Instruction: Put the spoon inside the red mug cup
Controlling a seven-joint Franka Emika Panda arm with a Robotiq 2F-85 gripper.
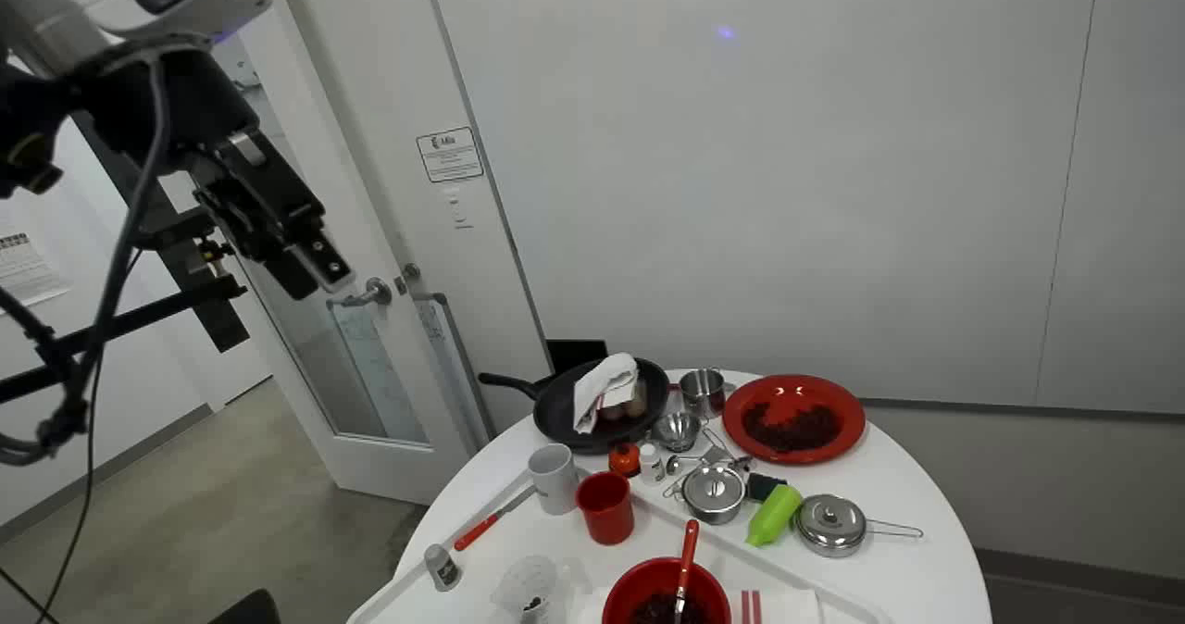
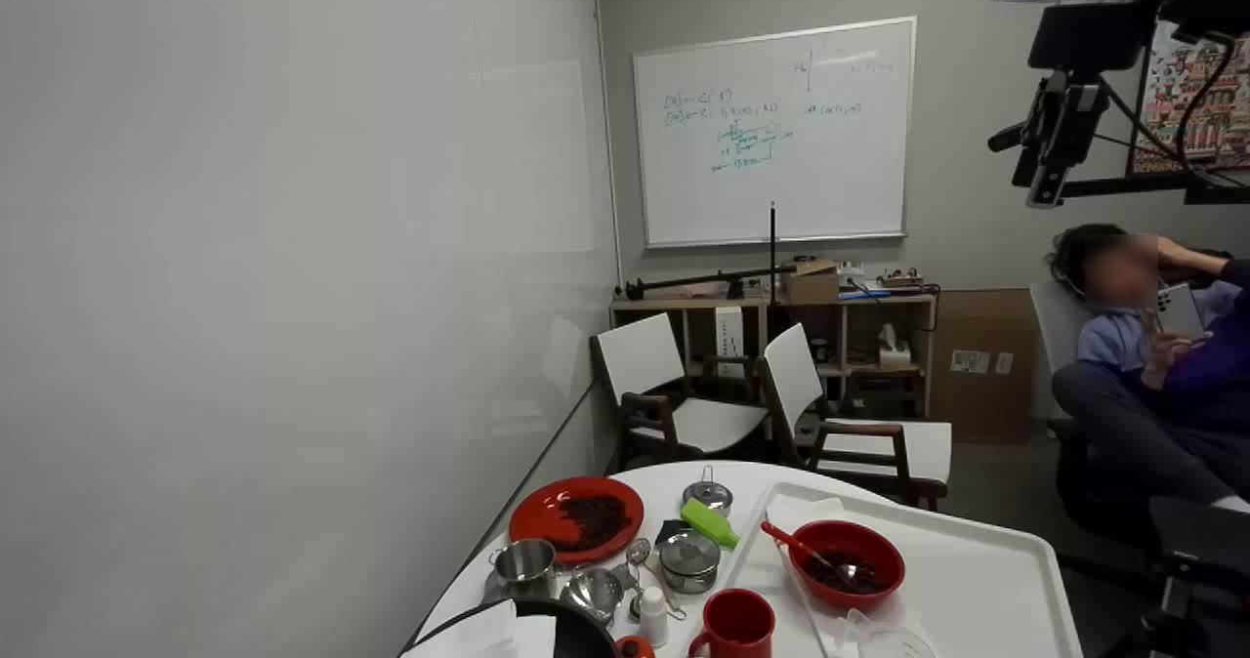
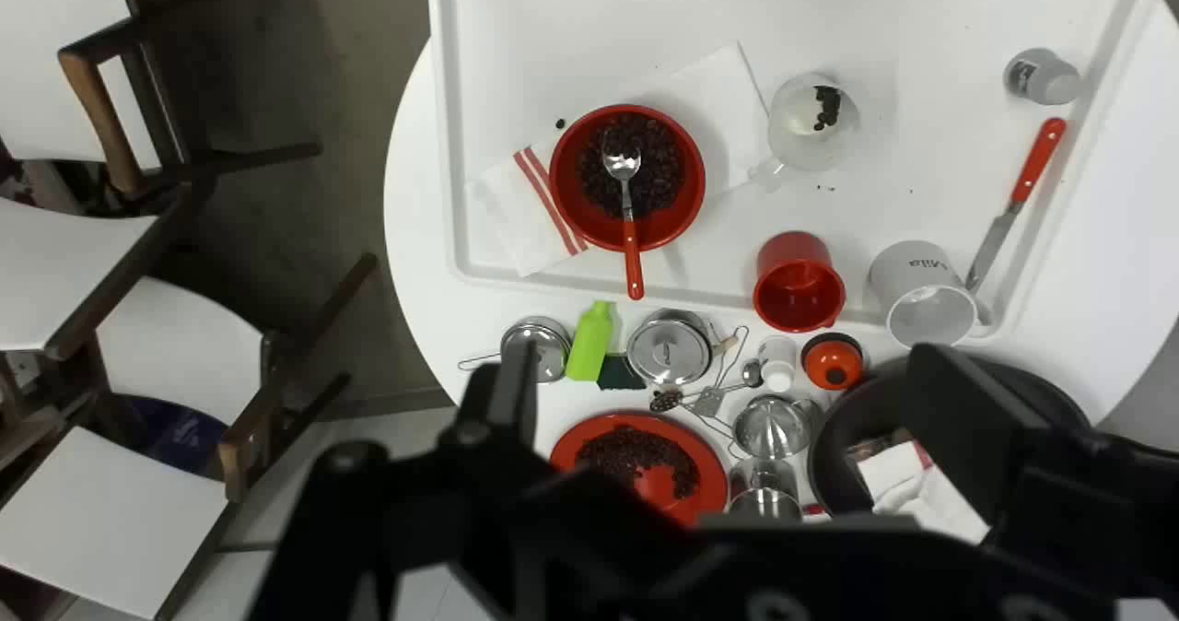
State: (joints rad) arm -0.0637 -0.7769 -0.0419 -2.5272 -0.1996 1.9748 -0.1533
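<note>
The spoon has a red handle and a metal head. It leans in the broad red bowl, its head on dark beans and its handle over the rim. The spoon also shows in the wrist view and in an exterior view. The red mug cup stands upright on the tray near the bowl; it also shows in an exterior view and the wrist view. Its inside looks empty. My gripper is open and empty, high above the table and apart from everything, also in both exterior views.
A white tray bears a white mug, a red-handled knife and a clear cup. Beside it are a black pan, small metal pots, a green bottle and a wide red plate. A person sits nearby.
</note>
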